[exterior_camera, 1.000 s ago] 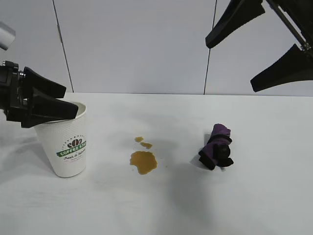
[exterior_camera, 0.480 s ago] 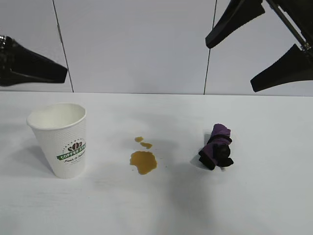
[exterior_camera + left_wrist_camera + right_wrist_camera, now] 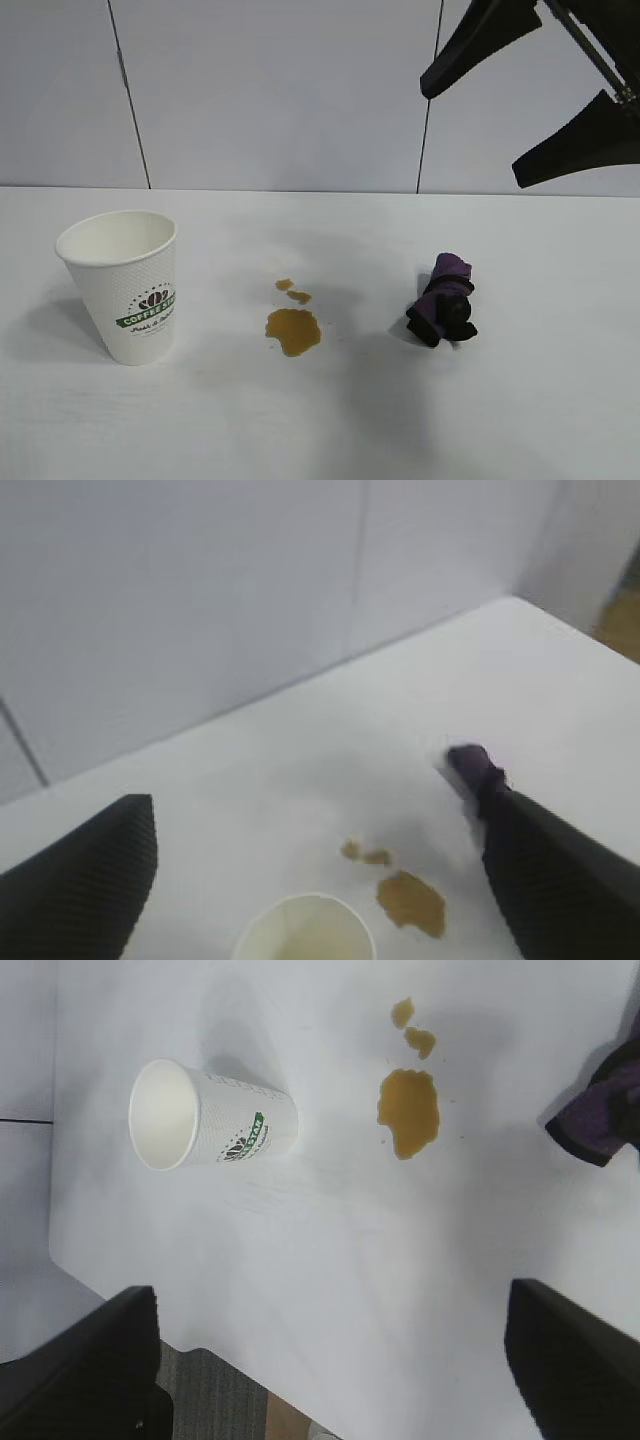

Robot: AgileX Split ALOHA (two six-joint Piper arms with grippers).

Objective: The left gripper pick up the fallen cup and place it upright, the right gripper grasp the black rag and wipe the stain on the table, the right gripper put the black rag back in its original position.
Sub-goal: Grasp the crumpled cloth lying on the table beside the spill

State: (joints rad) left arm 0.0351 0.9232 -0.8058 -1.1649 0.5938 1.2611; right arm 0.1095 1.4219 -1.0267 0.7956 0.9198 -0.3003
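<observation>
In the outside view the cup [image 3: 122,285] stands upright on the white surface [image 3: 330,420], at the left, with its mouth up, so the first step looks done. The stain [image 3: 293,330] lies in the middle, with two small drops just beside it, and it is not wiped yet. The black rag [image 3: 443,300] lies bunched to the right of the stain, apart from it. The right hand [image 3: 525,105] hangs high above the rag, its two fingers spread wide and holding nothing. The left hand is not in this view. In the left wrist view the left hand [image 3: 320,880] is above the cup [image 3: 305,930], its fingers wide apart and empty; the stain [image 3: 411,900] and the rag [image 3: 478,772] lie beyond. In the right wrist view the right hand [image 3: 340,1355] is open and empty over the surface, with the cup [image 3: 210,1115], the stain [image 3: 408,1110] and the rag [image 3: 600,1115] below it. I judge that grasping the rag, wiping, and returning the rag are all left.
</observation>
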